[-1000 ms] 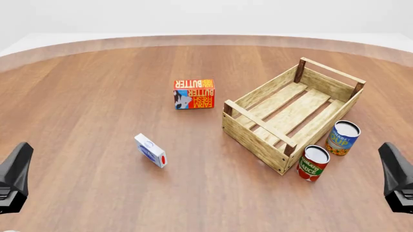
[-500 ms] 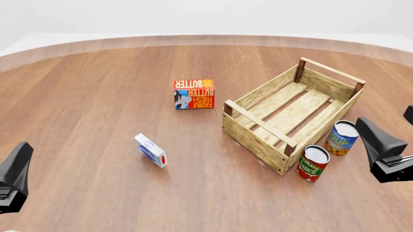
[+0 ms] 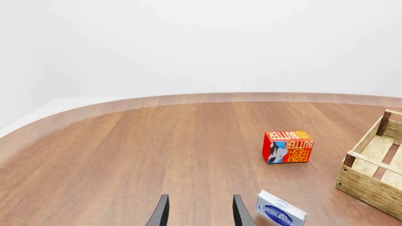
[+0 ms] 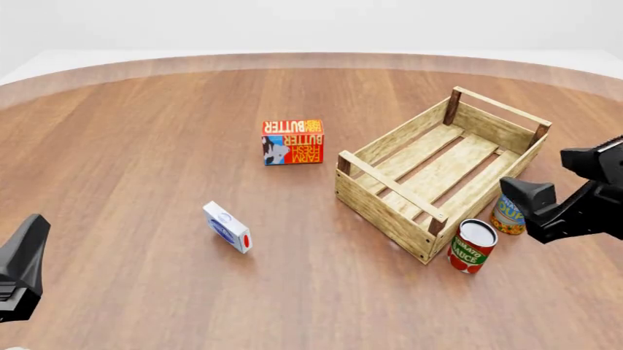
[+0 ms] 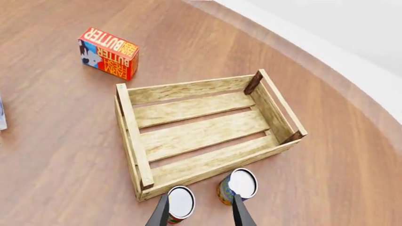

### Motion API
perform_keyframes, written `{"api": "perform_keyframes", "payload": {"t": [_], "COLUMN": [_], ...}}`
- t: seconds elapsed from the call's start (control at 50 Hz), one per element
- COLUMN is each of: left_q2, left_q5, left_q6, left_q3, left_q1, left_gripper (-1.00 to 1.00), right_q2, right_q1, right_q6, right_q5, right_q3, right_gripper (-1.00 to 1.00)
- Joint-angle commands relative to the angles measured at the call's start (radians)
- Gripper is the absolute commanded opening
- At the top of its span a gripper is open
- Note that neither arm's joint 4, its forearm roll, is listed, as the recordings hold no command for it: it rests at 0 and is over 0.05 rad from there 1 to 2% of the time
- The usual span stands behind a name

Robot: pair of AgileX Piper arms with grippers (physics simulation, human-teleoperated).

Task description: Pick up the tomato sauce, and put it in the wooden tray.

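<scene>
The tomato sauce (image 4: 472,246) is a small red can with a green band. It stands upright on the table just outside the near right corner of the wooden tray (image 4: 387,177). My right gripper (image 4: 540,175) hovers open above the table, right of the can, just outside the tray's right side. The right wrist view looks down on the tomato sauce (image 5: 180,203) beside one of the fingers (image 5: 161,213), and on the wooden tray (image 5: 188,89) beyond, which holds nothing. My left gripper (image 4: 22,251) sits at the near left, and the left wrist view shows the left gripper (image 3: 199,214) open on nothing.
A blue and yellow soup can (image 4: 504,216) stands right of the tomato sauce, partly hidden by my right gripper. A red butter box (image 4: 292,141) sits left of the tray. A small white and blue box (image 4: 227,227) lies nearer, toward the left.
My right gripper has moved forward and left from the near right edge, and now covers part of the soup can. The left arm and all objects have stayed put.
</scene>
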Motion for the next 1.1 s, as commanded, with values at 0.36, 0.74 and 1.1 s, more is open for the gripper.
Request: {"api": "perform_keyframes", "payload": {"t": [0.36, 0.74, 1.1], "left_q2": [0.000, 0.000, 0.000], "left_q5": [0.000, 0.000, 0.000], "left_q6": [0.000, 0.000, 0.000], "left_q3": [0.000, 0.000, 0.000], "left_q1": [0.000, 0.000, 0.000], "left_gripper": [1.00, 1.00, 1.00], "right_q2": [0.162, 0.408, 0.568], "right_q1": [-0.050, -0.058, -0.064], "right_q6": [-0.068, -0.041, -0.061], "right_q5": [0.110, -0.114, -0.275], "right_q3": [0.057, 0.095, 0.146], "right_gripper": [1.00, 1.00, 1.00]}}
